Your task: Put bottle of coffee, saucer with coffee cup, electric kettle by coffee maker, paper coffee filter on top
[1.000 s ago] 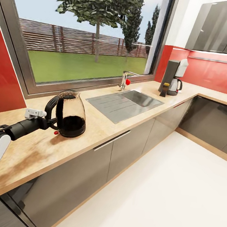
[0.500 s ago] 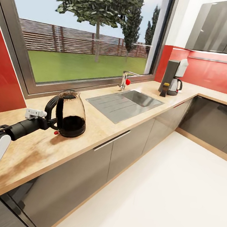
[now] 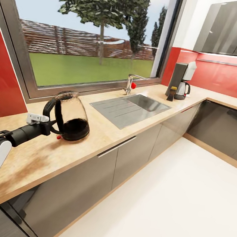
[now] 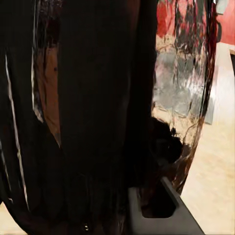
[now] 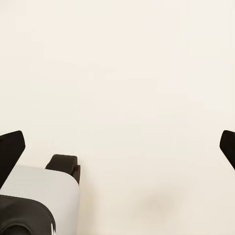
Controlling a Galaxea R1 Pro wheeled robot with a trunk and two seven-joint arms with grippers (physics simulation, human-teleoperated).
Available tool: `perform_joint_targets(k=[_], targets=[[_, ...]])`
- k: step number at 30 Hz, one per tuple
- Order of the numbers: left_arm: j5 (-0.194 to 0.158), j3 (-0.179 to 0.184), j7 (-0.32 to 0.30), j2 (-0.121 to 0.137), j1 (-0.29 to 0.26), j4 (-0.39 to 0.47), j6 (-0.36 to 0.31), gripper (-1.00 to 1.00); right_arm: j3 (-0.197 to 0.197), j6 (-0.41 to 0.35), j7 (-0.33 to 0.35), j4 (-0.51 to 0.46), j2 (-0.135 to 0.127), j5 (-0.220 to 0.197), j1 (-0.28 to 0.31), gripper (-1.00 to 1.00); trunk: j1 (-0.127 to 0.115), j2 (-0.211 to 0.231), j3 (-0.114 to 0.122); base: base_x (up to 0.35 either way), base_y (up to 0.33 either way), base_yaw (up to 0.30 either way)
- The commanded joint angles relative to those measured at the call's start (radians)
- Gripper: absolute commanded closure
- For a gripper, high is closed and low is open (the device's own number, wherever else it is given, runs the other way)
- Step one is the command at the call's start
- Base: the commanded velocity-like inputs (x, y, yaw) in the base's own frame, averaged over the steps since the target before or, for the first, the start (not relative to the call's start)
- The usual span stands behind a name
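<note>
My left end effector (image 3: 51, 127) grips the tilted electric kettle (image 3: 70, 117) by its handle; it may topple onto the countertop (image 3: 105, 131).

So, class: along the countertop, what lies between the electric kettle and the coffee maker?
In the head view, the steel sink with its drainboard and the tap lie between the electric kettle and the coffee maker; a small dark bottle stands beside the maker.

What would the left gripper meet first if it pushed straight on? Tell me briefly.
Likely the electric kettle itself: the left gripper is already at its loop handle, and the dark body stands right in front of the fingers in the wrist view.
</note>
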State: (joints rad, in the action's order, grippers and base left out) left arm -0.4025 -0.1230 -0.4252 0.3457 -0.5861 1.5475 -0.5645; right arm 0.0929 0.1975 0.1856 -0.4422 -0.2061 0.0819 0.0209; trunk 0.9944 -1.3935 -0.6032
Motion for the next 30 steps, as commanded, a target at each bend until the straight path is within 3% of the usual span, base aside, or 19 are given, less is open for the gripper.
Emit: perform_joint_targets(k=[1, 17, 30], targets=[[-0.004, -0.001, -0.002, 0.0, 0.0, 0.0, -0.008, 1.0, 0.008, 0.003, 0.008, 0.0, 0.001, 0.009, 0.001, -1.0, 0.0, 0.0, -0.001, 0.0, 0.0, 0.0], [-0.004, 0.032, -0.003, -0.001, 0.0, 0.002, -0.006, 1.0, 0.008, 0.003, 0.008, 0.0, 0.001, 0.009, 0.001, -1.0, 0.0, 0.0, -0.001, 0.0, 0.0, 0.0], [-0.004, 0.033, -0.003, -0.001, -0.001, 0.006, -0.006, 1.0, 0.008, 0.003, 0.008, 0.0, 0.001, 0.009, 0.001, -1.0, -0.038, 0.07, 0.03, 0.0, 0.0, 0.0]])
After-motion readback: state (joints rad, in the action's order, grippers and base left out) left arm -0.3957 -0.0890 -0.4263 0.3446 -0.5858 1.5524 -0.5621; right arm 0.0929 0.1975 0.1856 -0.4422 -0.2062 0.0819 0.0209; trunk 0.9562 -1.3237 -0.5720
